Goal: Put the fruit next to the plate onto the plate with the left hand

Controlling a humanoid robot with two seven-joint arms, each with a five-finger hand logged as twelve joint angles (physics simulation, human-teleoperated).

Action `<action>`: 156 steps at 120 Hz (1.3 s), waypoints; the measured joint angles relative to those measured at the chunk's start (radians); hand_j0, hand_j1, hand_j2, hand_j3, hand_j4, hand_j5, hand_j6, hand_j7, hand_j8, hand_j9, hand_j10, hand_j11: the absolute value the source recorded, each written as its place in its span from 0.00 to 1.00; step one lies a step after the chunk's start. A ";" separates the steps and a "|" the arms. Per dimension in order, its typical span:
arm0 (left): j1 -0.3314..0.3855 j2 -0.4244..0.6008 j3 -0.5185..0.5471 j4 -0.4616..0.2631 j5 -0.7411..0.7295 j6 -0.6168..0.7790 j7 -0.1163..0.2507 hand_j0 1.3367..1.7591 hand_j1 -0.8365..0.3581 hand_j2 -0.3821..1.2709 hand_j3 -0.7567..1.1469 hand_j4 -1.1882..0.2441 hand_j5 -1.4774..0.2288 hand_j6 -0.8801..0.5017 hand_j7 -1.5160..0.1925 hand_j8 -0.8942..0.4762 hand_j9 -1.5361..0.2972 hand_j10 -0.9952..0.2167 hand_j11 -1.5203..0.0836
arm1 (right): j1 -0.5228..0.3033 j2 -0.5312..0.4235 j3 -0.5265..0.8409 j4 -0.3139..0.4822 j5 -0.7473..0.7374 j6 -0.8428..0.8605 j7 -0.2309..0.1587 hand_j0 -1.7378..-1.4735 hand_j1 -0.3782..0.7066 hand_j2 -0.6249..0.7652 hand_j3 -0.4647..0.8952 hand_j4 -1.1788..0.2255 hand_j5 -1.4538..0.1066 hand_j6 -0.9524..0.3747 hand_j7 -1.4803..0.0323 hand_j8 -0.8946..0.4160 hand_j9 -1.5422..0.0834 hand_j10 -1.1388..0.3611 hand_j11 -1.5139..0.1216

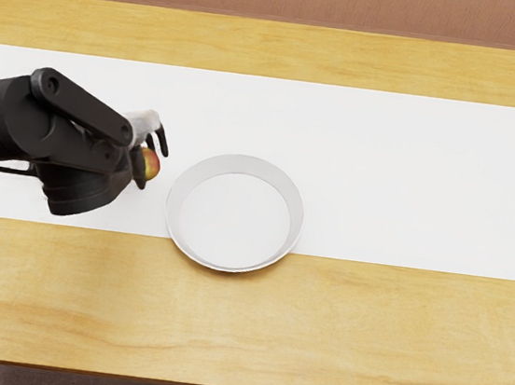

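Note:
A white round plate (229, 253) lies on the white runner near the table's middle. Just left of it, a small red and yellow fruit (152, 165) shows between the fingers of my left hand (146, 149). The black left arm comes in from the left edge and covers most of the fruit. The fingers are curled around the fruit. Whether the fruit rests on the runner or hangs just above it cannot be told. It is left of the plate's rim, not over the plate.
A white runner (410, 174) crosses the wooden table (316, 331) from left to right. A brown wall runs along the table's far edge.

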 joint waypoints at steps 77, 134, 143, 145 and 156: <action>-0.005 -0.130 -0.077 0.034 -0.049 -0.004 -0.001 0.76 0.52 0.36 0.40 0.49 0.49 0.30 0.51 0.32 0.49 0.42 0.55 | 0.000 0.000 0.000 0.000 0.000 0.001 0.000 0.30 0.03 0.45 0.34 0.84 0.93 0.72 0.98 0.68 0.95 0.76 0.93; 0.021 0.307 -0.157 0.090 -0.036 -0.245 -0.007 0.76 0.92 0.25 0.40 0.78 0.81 0.58 0.83 0.60 0.78 0.76 0.89 | 0.000 0.000 0.000 0.000 0.000 0.000 0.000 0.30 0.03 0.45 0.34 0.84 0.93 0.72 0.98 0.68 0.95 0.76 0.93; 0.048 0.453 -0.186 0.092 -0.008 -0.325 -0.008 0.76 0.94 0.24 0.40 0.79 0.82 0.60 0.85 0.61 0.80 0.78 0.90 | 0.000 0.000 0.000 0.000 0.000 0.001 0.000 0.30 0.03 0.45 0.34 0.84 0.93 0.72 0.98 0.68 0.95 0.76 0.93; 0.062 0.485 -0.196 0.094 -0.002 -0.345 -0.008 0.76 0.94 0.24 0.40 0.79 0.83 0.60 0.85 0.62 0.80 0.78 0.91 | 0.000 0.000 0.000 0.000 0.000 0.000 0.000 0.30 0.03 0.45 0.34 0.84 0.93 0.72 0.98 0.68 0.95 0.76 0.93; 0.127 0.619 -0.269 0.099 0.017 -0.443 -0.008 0.76 0.96 0.24 0.40 0.80 0.84 0.61 0.86 0.63 0.81 0.79 0.92 | 0.000 0.000 0.000 0.000 0.000 0.000 0.000 0.30 0.03 0.45 0.34 0.84 0.93 0.72 0.98 0.68 0.95 0.76 0.93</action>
